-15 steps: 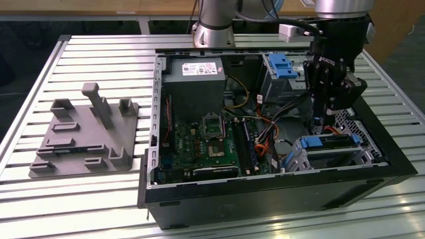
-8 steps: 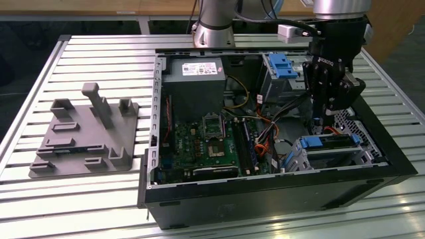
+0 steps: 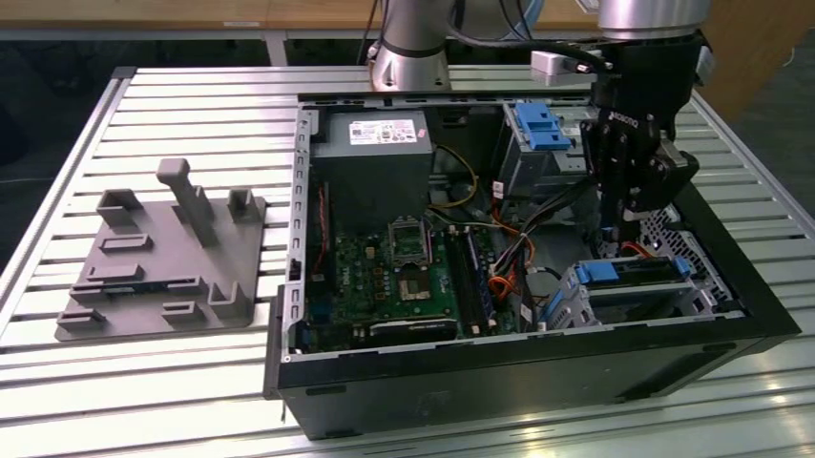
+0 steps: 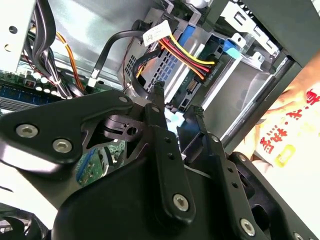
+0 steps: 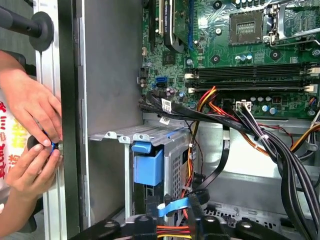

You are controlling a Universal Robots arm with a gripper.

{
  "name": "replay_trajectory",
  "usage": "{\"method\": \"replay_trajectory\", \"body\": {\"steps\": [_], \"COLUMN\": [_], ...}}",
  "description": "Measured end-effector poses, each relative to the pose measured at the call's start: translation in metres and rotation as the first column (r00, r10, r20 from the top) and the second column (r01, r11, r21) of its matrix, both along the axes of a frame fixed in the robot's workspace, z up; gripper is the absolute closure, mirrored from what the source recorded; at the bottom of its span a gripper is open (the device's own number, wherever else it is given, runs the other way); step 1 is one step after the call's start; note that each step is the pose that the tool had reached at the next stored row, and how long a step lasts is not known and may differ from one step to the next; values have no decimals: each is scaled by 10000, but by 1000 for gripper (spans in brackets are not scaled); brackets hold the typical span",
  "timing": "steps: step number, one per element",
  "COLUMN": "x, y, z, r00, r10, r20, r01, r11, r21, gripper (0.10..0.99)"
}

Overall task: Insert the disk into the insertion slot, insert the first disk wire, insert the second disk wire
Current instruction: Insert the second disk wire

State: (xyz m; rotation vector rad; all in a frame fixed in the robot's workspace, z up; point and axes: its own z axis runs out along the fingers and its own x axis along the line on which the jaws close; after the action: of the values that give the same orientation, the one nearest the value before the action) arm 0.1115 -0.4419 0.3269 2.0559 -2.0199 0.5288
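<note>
Gripper (image 4: 177,97) (fingers slightly parted, pinching the blue-tabbed disk wire connector) hangs beside the disk (image 3: 633,274) seated in the insertion slot (image 3: 643,303).

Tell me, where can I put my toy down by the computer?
The slatted table is bare beyond the grey fixture and along the near strip before the computer case. Inside the case it is crowded with wires, the insertion slot and the end effector.

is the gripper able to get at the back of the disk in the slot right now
Probably yes: the gripper hangs inside the open case just above the disk in the insertion slot. Only loose cables crowd the disk's connector end.
</note>
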Motion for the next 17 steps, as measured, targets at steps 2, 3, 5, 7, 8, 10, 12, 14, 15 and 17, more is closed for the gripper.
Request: {"method": "replay_trajectory", "body": {"steps": [2, 3, 5, 7, 8, 10, 12, 14, 15, 17], "x": [-2, -3, -4, -5, -5, -5, -5, -5, -5, -4], "y": [0, 0, 0, 0, 0, 0, 0, 0, 0, 0], "z": [-3, -4, -6, -9, -11, -13, -15, -15, -15, -16], "r00": [10000, 10000, 10000, 10000, 10000, 10000, 10000, 10000, 10000, 10000], "r10": [0, 0, 1, 0, 1, 1, 0, 0, 0, -2], "r20": [31, 43, 60, 71, 76, 83, 86, 87, 86, 87], "r01": [0, 0, -1, 0, -1, -1, 0, 0, 0, 2], "r11": [10000, 10000, 10000, 10000, 10000, 10000, 10000, 10000, 10000, 10000], "r21": [5, 3, 1, 5, 5, 7, 7, 7, 7, 8], "gripper": [784, 784, 851, 851, 851, 851, 851, 851, 851, 851]}}
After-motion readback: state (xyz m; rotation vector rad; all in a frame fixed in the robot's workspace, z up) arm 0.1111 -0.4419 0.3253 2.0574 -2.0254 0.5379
